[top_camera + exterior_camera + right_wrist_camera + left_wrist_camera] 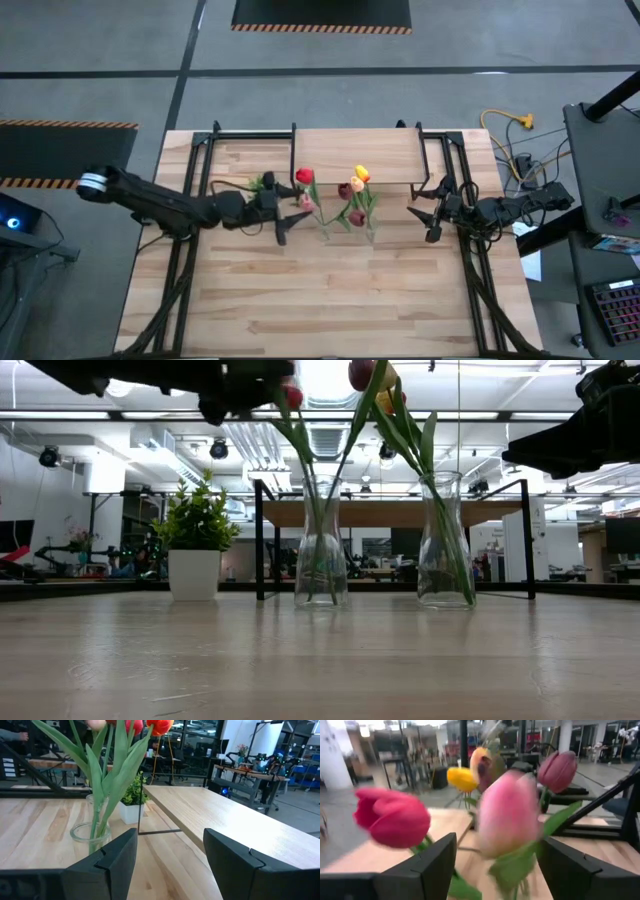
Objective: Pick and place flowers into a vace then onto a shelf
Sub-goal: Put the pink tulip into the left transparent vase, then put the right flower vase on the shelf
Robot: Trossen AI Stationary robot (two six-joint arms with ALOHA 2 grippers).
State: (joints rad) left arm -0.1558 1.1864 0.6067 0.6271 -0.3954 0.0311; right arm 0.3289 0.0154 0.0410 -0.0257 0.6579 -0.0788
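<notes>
While the artificial tulips (340, 195) already stood in two clear glass vases (322, 557) around the middle of the tabletop, both vases were not yet on the low light-wood shelf (355, 157); the left gripper (292, 222) and the right gripper (424, 220) were wide open, holding nothing.

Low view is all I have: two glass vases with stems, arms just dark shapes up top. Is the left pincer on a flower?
Observer: Not gripping. Its wrist view shows the left pincer open, with a pink tulip between its fingers.
Operator: And the right one?
Observer: The right pincer is open and empty, near the right-hand vase, looking along the shelf.
Operator: Is either vase on the shelf?
Observer: No. From above, both stand on the table in front of it.
</notes>
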